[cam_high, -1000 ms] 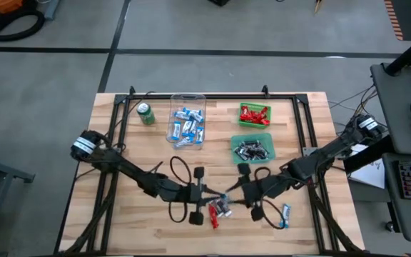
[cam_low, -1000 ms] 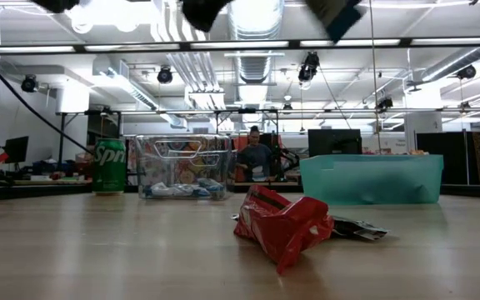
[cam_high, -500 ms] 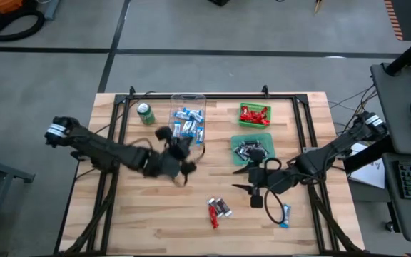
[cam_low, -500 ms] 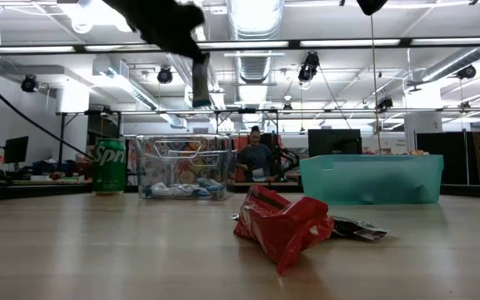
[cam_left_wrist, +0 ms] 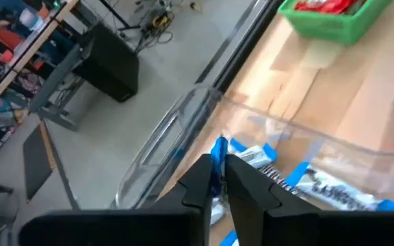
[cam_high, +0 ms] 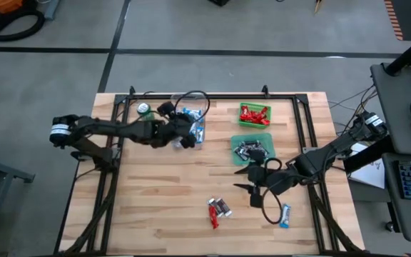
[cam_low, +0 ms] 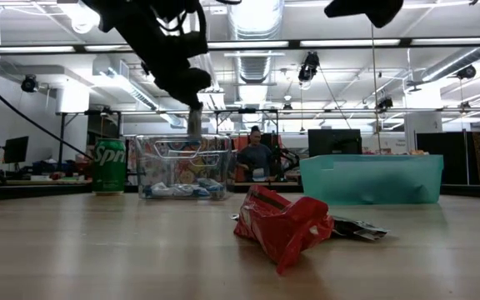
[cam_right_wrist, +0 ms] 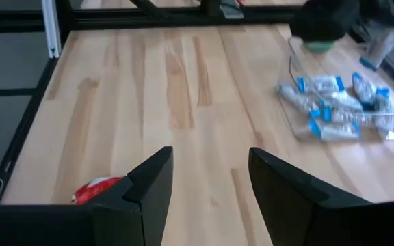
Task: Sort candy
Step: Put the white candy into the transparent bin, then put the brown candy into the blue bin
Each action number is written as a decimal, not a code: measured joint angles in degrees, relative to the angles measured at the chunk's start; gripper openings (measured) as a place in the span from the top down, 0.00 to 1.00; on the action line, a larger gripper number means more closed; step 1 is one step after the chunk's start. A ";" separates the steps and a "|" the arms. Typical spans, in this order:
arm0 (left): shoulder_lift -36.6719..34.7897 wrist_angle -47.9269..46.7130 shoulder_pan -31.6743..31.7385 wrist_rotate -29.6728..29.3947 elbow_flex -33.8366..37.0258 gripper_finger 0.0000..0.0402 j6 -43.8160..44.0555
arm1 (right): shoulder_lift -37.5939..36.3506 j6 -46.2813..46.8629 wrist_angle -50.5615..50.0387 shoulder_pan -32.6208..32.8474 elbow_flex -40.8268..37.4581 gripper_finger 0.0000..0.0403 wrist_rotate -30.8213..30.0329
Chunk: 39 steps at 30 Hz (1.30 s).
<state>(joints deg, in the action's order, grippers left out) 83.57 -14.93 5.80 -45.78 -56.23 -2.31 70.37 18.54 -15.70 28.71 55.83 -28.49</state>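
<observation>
My left gripper (cam_high: pixel 191 135) hangs over a clear container (cam_high: pixel 188 120) of blue-and-white candy bars at the far middle of the table. It is shut on one blue-wrapped candy (cam_left_wrist: pixel 218 148). In the low view its fingers (cam_low: pixel 195 121) point down just above the container (cam_low: pixel 182 167). My right gripper (cam_high: pixel 243 180) is open and empty, right of centre and above the table. A red candy (cam_high: pixel 212 216) and two black-and-silver candies (cam_high: pixel 222 208) lie together near the front. A blue-and-white candy (cam_high: pixel 285 215) lies to their right. My left gripper pinches the blue-wrapped candy between its two fingers, by the wrapper's end (cam_left_wrist: pixel 217 160). The rest of the candy sticks out past the fingertips. The fingers come from above, pointing down. The candy is lifted clear, over the container's open top.
A green bin (cam_high: pixel 254 114) of red candy and a teal bin (cam_high: pixel 252 148) of black-and-silver candy stand at the far right of centre. A green soda can (cam_high: pixel 145 112) stands left of the clear container. Bare wood lies between the bins and the loose candy.
My left gripper has left the loose candy near the front and gone toward the far edge, and is now over the clear container. My right gripper has drawn back from the same candy toward the table's far edge.
</observation>
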 joint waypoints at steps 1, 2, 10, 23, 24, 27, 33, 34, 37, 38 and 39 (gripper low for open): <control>0.00 -0.44 0.30 0.00 0.00 0.92 0.00 | 0.00 0.95 -0.55 0.00 0.00 0.55 0.01; 0.00 -0.69 0.49 -0.05 0.00 0.91 0.15 | 0.00 1.72 -1.24 0.00 0.00 0.55 0.03; -0.03 -1.09 -1.68 0.53 0.00 0.79 3.85 | 0.20 8.53 -5.32 0.02 -0.06 0.54 0.17; 0.04 -0.87 -18.12 1.46 0.00 0.78 14.83 | 9.13 10.92 -4.96 0.25 -0.13 0.54 5.07; 0.25 -0.48 -19.73 1.45 0.00 0.78 16.25 | 10.15 10.98 -4.77 0.29 -0.12 0.54 5.06; 1.20 1.17 -24.66 1.31 0.00 0.78 19.70 | 13.70 10.94 -4.11 0.89 -0.13 0.56 5.00; 5.54 9.03 -33.21 -0.93 0.02 0.78 21.90 | 22.10 10.39 3.41 2.79 -0.13 0.58 4.55; 6.46 10.12 -34.33 -1.15 0.02 0.78 21.94 | 23.71 10.18 5.29 3.04 -0.13 0.59 4.48; 8.68 12.73 -37.34 -1.57 0.02 0.78 21.94 | 27.74 9.46 10.90 3.68 -0.13 0.61 4.48; 9.24 13.79 -38.09 -1.64 -0.01 0.78 22.10 | 28.62 9.46 12.19 3.78 -0.13 0.61 4.50; 9.68 14.10 -38.98 -1.68 -0.02 0.78 22.44 | 29.64 9.59 13.31 3.93 -0.13 0.62 4.47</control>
<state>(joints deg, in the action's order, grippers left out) 93.25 -0.83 -33.18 -47.46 -56.25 20.14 100.01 28.13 -2.38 32.64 55.70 -24.03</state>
